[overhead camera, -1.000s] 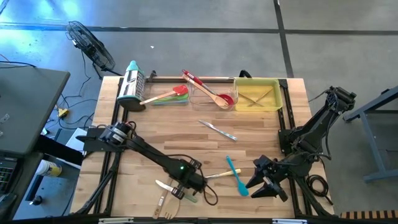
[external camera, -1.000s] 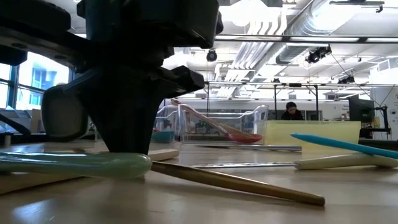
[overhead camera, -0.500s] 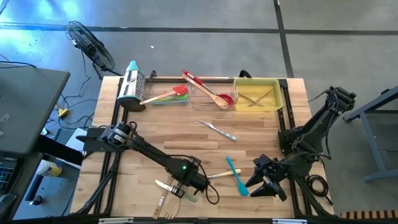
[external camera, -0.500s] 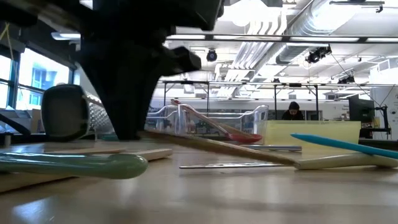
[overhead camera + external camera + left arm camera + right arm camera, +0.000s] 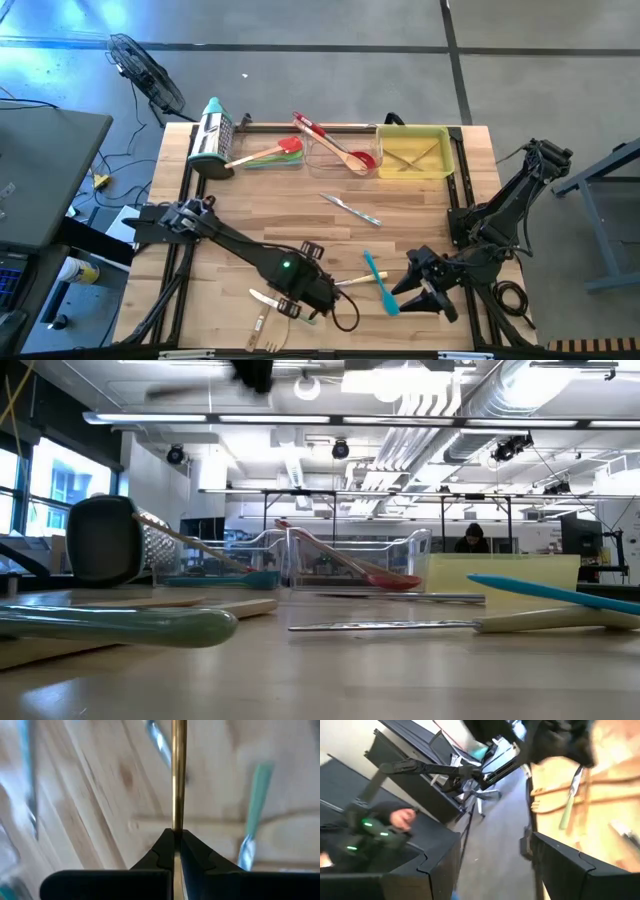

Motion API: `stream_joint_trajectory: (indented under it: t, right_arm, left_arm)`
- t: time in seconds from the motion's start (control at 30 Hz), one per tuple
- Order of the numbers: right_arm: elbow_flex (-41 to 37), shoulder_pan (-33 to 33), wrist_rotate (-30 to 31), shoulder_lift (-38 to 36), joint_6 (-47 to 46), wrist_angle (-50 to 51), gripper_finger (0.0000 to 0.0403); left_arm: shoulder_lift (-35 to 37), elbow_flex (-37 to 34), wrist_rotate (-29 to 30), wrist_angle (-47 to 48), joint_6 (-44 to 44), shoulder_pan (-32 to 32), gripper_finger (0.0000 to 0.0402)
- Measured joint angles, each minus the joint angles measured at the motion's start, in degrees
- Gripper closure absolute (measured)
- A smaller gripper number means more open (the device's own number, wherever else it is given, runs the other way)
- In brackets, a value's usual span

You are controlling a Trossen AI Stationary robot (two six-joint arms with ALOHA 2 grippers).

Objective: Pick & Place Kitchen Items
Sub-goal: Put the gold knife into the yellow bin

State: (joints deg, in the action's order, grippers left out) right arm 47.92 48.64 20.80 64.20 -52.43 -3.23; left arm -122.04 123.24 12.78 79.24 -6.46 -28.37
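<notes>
the left gripper (image 5: 312, 290) is hanging over the near edge of the table (image 5: 290, 215), its fingers (image 5: 165, 851) pressed together on a slim brass-coloured utensil (image 5: 178, 770) that is sticking straight out from between them. it is lifted clear of the wood, above a pale wooden fork (image 5: 280, 832) and a green-handled utensil (image 5: 257, 795) lying flat.

the right gripper (image 5: 425, 292) is waiting raised at the near right corner, fingers spread and holding nothing.

just beside it a blue spatula (image 5: 378, 281) is lying on the boards, and a small metal knife (image 5: 350, 209) is sitting near the middle of the table. a red spatula (image 5: 268, 155) is resting by the steel grater (image 5: 213, 136) at the far left. the clear tray (image 5: 340, 150) at the far edge is holding a red spoon (image 5: 345, 152), and the yellow tray (image 5: 440, 155) touching it is holding pale wooden utensils (image 5: 410, 155).

from table height, a long green handle (image 5: 120, 625) is lying closest.
</notes>
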Motion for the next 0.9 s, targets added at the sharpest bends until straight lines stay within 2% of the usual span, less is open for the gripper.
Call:
stream_joint_trajectory:
  t: [0.2,0.4,0.57,0.7,0.9]
  right_arm:
    - [0.0,-0.04,4.07,0.0,11.11,-0.54,0.0169]
    - [0.02,-0.04,7.73,0.0,29.29,-7.65,0.0169]
    - [0.02,-0.04,17.25,-0.02,42.16,-10.86,0.0169]
    - [0.02,-0.07,25.68,-0.02,44.1,-10.8,0.0169]
    - [0.02,-0.07,25.2,-0.02,44.85,-10.78,0.0169]
  left_arm:
    - [0.07,11.57,4.59,-5.1,-1.78,-1.53,0.0397]
    - [4.26,10.3,7.17,-17.42,-1.91,-1.68,0.0397]
    - [4.63,10.3,8.11,-22.84,0.21,-1.11,0.0397]
    - [4.7,10.27,8.45,-25.87,2.24,-0.08,0.0397]
    - [4.74,10.27,8.56,-27.95,6.23,1.16,0.0397]
